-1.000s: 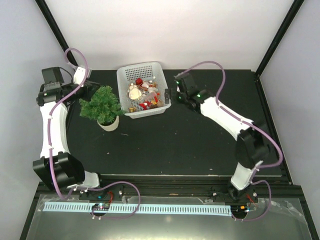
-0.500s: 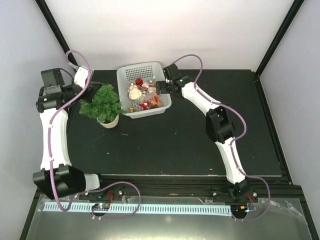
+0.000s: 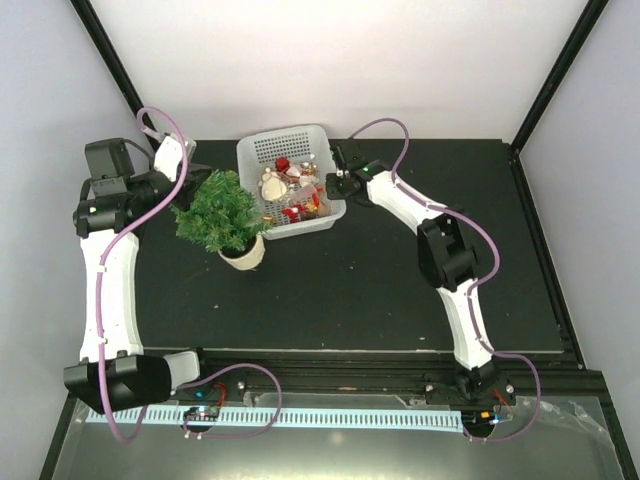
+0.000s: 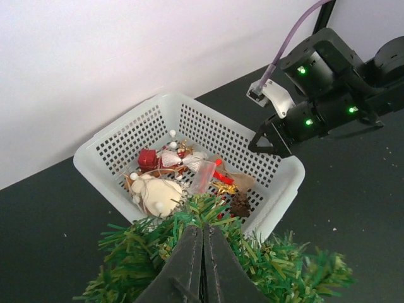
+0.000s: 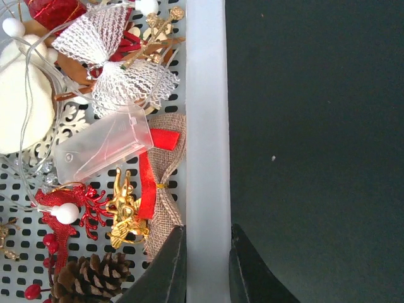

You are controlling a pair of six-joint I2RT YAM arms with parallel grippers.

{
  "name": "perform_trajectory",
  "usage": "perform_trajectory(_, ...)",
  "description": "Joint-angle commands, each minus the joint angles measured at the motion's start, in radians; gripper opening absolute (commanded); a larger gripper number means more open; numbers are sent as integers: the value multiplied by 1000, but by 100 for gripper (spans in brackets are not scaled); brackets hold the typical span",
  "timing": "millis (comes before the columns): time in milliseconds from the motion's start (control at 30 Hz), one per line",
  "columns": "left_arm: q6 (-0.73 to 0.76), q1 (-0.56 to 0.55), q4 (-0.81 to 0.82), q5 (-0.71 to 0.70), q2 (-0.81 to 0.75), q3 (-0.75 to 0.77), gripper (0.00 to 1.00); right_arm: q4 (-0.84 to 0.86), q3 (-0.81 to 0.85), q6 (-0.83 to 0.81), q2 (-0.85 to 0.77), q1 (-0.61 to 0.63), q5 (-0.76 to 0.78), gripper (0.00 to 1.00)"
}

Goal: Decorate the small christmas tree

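Pinching the right wall of the white perforated plastic basket (image 5: pixel 205 95), seemingly to steady it, the right gripper (image 5: pixel 207 268) is clamped shut, while the left gripper (image 4: pixel 203 252), fingers pressed together on top sprigs, holds the small bushy dark-green christmas tree (image 3: pixel 222 208) just left of it

- The basket (image 3: pixel 285 148) is set at the far middle of the table (image 3: pixel 380 270).
- Ornaments (image 3: pixel 290 190) are heaped in the basket.
- The tree (image 3: pixel 222 210) is placed left of the basket, just beside its left wall.
- The left gripper (image 4: pixel 202 230) is sunk among the tree's branches, on the side away from the basket.
- The basket's right rim is straddled by the right gripper (image 5: pixel 207 235), one finger inside, one outside.
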Motion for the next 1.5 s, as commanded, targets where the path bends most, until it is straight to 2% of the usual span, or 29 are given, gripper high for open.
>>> perform_trajectory(0, -5, -16, 44, 20, -27, 10, 1, -35, -67, -9, -75, 2, 50, 1)
perform_trajectory(400, -41, -76, 79, 38, -34, 3, 2, 74, -582, 49, -439, -34, 186, 1)
perform_trajectory(567, -60, -155, 104, 18, -18, 5, 2, 115, -824, 104, -653, -111, 208, 1)
perform_trajectory(733, -88, -248, 150, -29, 25, 7, 2, 120, -989, 133, -827, -186, 258, 1)
perform_trajectory(933, -96, -398, 152, -121, 127, 58, 2, 118, -1122, 171, -951, -309, 245, 1)
perform_trajectory(1133, -105, -533, 179, -208, 183, 50, 2, 88, -1217, 240, -1063, -340, 221, 1)
perform_trajectory(1333, -115, -597, 215, -256, 208, 38, 2, 86, -1258, 261, -1151, -358, 239, 1)
perform_trajectory(1467, -102, -630, 214, -281, 215, 39, 3, 85, -1270, 251, -1155, -360, 244, 1)
